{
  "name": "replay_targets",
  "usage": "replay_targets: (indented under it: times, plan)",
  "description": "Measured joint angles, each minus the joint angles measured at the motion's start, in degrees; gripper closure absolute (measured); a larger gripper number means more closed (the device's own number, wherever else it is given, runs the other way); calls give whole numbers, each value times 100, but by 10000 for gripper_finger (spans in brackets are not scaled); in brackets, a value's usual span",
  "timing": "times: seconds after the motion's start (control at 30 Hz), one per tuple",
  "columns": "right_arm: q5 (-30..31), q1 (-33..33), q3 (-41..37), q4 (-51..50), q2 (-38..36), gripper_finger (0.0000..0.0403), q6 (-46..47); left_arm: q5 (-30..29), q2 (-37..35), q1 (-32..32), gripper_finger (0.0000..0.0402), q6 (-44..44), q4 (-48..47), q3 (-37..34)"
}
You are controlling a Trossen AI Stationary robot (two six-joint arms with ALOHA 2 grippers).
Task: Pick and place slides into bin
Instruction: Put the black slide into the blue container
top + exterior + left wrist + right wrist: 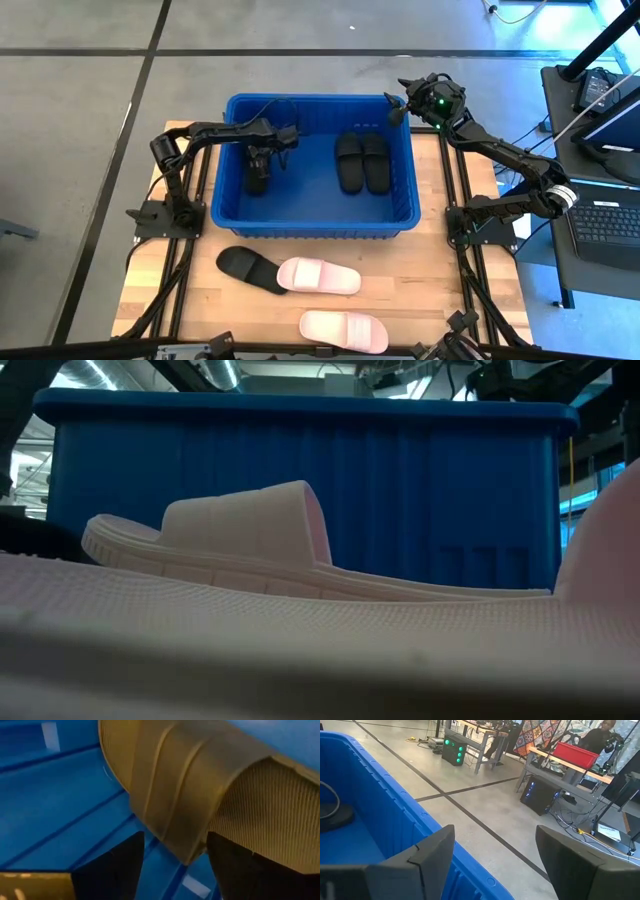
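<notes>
Slides are partway done: two black ones (361, 160) are lying side by side in the bin (230, 215), and the left gripper (260, 160) is hanging over the bin's left half, fingers open over a third black slide (257, 181), long axis pointing front to back. Right gripper (400, 103) is hovering open at the bin's far right corner. One black slide (250, 268) and two pink slides (318, 276) are waiting out front, slightly nearer the left arm.
</notes>
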Motion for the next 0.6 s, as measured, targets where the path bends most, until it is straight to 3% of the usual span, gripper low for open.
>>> replay_targets:
  times: [0.6]
  plan:
    - [0,-1,0,0,0,124,-237,611,-1053,-450,189,-982,-49,11]
